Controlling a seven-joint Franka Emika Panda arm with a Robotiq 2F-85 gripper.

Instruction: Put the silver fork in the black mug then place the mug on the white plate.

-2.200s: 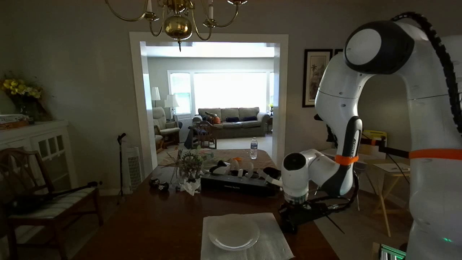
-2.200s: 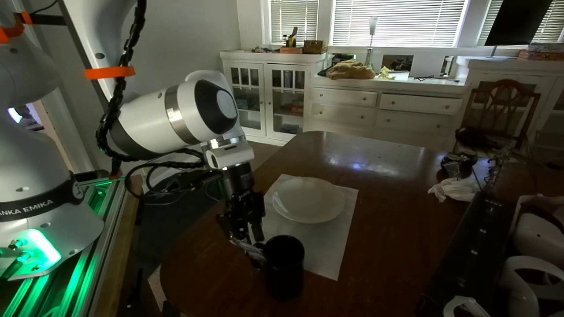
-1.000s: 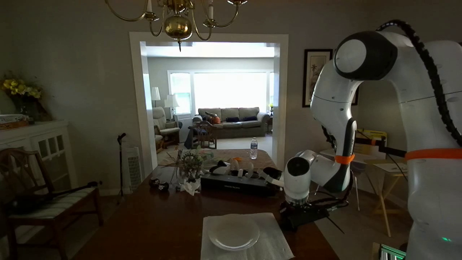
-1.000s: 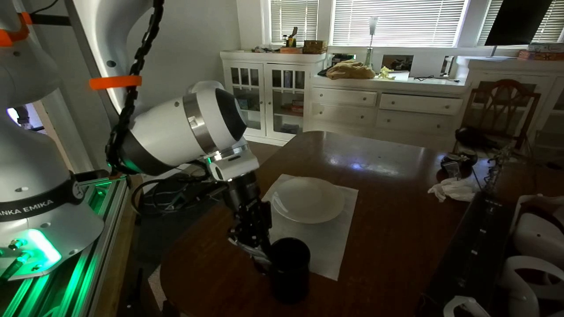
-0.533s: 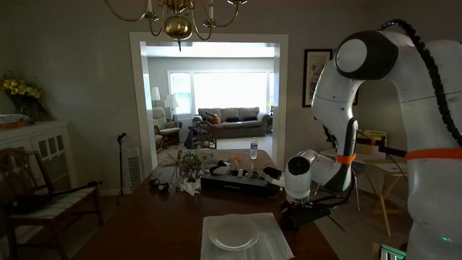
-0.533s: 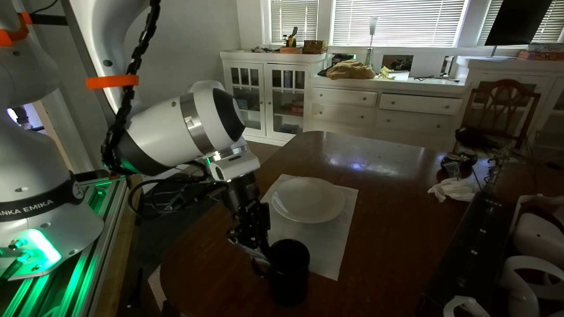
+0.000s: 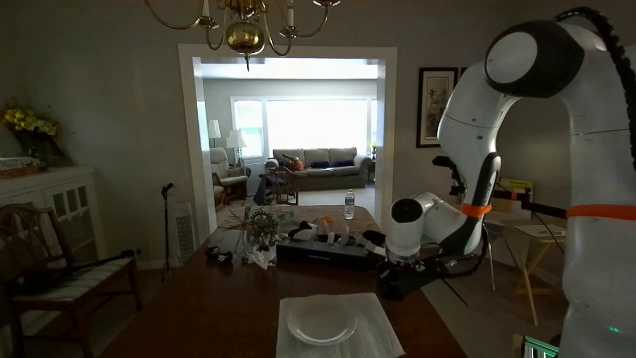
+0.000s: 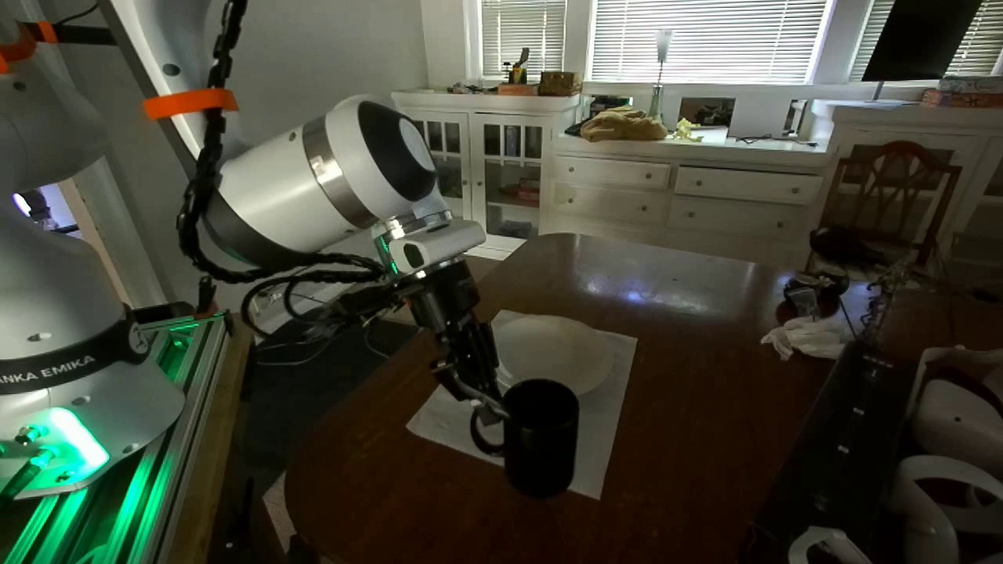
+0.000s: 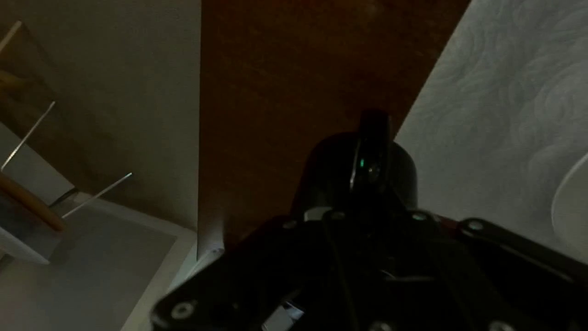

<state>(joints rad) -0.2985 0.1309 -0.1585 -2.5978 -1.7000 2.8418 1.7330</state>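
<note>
A: Close in, in an exterior view?
B: A black mug (image 8: 542,446), upright, handle (image 8: 476,435) toward the claw (image 8: 495,402). Inside too dark to read.
A: Claw?
B: Clenched on the mug's handle.
A: The plate (image 8: 560,351)?
B: Beyond the mug, apart from it, on paper (image 8: 597,439) on the table (image 8: 689,439).
A: Far off?
B: White drawers (image 8: 611,202); blinds (image 8: 709,39) above.

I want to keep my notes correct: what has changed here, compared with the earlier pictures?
The fingers have taken hold of the black mug and carried it up, slightly toward the white plate. The plate and the pale sheet under it stayed in place.
</note>
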